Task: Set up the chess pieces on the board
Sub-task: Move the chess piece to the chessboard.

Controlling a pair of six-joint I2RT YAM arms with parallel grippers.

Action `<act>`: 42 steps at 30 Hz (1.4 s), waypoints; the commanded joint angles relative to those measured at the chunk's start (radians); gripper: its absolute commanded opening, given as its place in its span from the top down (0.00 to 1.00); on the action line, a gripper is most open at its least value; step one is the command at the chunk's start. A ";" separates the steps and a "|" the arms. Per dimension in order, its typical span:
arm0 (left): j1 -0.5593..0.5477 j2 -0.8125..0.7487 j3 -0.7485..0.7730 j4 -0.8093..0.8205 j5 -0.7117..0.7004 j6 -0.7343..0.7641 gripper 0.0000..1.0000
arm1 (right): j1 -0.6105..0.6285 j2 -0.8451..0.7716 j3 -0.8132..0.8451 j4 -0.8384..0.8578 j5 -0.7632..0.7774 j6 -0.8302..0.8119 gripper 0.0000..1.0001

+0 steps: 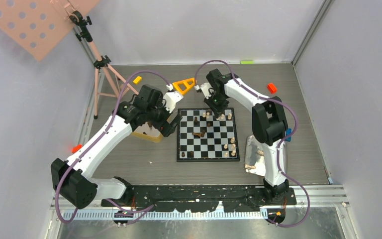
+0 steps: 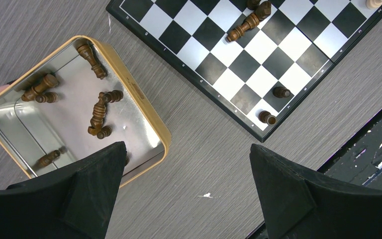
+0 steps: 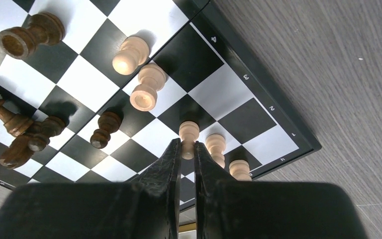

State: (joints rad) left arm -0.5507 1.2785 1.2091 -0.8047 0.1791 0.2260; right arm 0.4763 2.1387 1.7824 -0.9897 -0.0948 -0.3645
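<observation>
My right pincer (image 3: 188,145) is closed tight on a pale pawn (image 3: 189,130). The fingertips pinch its stem, and the base shows just beyond them. I cannot tell whether the pawn's base rests on its square or hangs clear of it. The grip is taken low and straight, which I judge is meant to bring the piece down upright.

The pawn is near the corner of the chessboard (image 3: 206,57), by the printed edge numbers. It is in line with two more pale pawns (image 3: 215,145) standing just beside it. A row appears to be forming along that edge, which accounts for the position. Two further pale pieces (image 3: 146,92) stand farther along the same row.

My left pincer (image 2: 186,152) is spread fully wide and holds nothing. It hangs over the bare table (image 2: 199,124), between the gold tin (image 2: 151,117) and the board's near corner. That is a sensible waiting place, since the tin holds the stock of dark chessmen (image 2: 98,117), all lying on their sides. Two dark pawns (image 2: 281,92) stand on edge squares near that corner. Several toppled dark pieces (image 3: 20,134) lie mid-board and will need righting.

Most squares are bare, so I judge the setup to be at an early stage.
</observation>
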 commanded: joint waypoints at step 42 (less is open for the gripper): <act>-0.005 -0.023 0.002 0.021 0.016 0.013 0.02 | -0.014 -0.125 -0.132 -0.002 0.058 -0.021 0.98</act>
State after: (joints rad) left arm -0.5507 1.2785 1.2091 -0.8047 0.1799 0.2256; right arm 0.4690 2.0537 1.6489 -0.9920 -0.0555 -0.3687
